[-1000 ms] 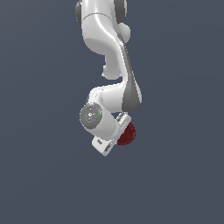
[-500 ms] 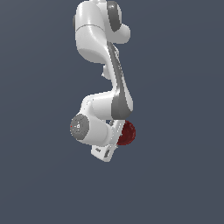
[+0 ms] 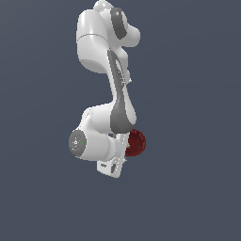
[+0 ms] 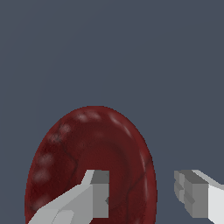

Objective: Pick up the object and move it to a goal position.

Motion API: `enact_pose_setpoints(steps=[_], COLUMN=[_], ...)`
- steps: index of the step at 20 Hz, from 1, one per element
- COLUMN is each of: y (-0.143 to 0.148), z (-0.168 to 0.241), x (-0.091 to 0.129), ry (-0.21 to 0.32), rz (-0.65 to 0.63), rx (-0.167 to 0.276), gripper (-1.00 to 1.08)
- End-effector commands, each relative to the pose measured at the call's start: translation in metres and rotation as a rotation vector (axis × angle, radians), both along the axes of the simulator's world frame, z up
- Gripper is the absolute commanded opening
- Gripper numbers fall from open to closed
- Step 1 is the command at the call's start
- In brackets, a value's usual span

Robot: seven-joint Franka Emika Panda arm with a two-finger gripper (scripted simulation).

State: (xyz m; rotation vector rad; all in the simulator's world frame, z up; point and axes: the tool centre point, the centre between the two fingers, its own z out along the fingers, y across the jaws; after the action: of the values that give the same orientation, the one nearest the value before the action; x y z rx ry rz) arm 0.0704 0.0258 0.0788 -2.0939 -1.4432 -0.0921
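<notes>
A: So, pickup done? Pincer (image 4: 142, 197) state?
B: Bowl-like red object (image 3: 136, 142) sits off any counter, at the wrist's right in the exterior view. Fingers straddle its rim; grasping or not, cannot tell.
A: Left?
B: Reaching goal; none visible.

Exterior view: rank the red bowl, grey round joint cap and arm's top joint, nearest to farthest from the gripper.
1. The red bowl, beside the gripper.
2. The grey round joint cap, toward the exterior view's left.
3. The top joint, high above.
</notes>
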Motion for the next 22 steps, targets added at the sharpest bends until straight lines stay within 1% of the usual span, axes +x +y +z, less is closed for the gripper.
enact_pose_setpoints(steps=[1, 4, 11, 14, 17, 22], y=[-0.001, -0.001, 0.002, 0.008, 0.006, 0.004], z=[-0.001, -0.001, -0.005, -0.011, -0.011, -0.013], x=[0.001, 0.001, 0.000, -0.002, -0.001, 0.001], ry=[-0.008, -0.013, -0.011, -0.010, -0.018, -0.038], rz=[0.015, 0.023, 0.030, 0.041, 0.051, 0.082], rx=[0.017, 0.028, 0.036, 0.050, 0.063, 0.104], gripper=[0.28, 0.28, 0.28, 0.28, 0.28, 0.28])
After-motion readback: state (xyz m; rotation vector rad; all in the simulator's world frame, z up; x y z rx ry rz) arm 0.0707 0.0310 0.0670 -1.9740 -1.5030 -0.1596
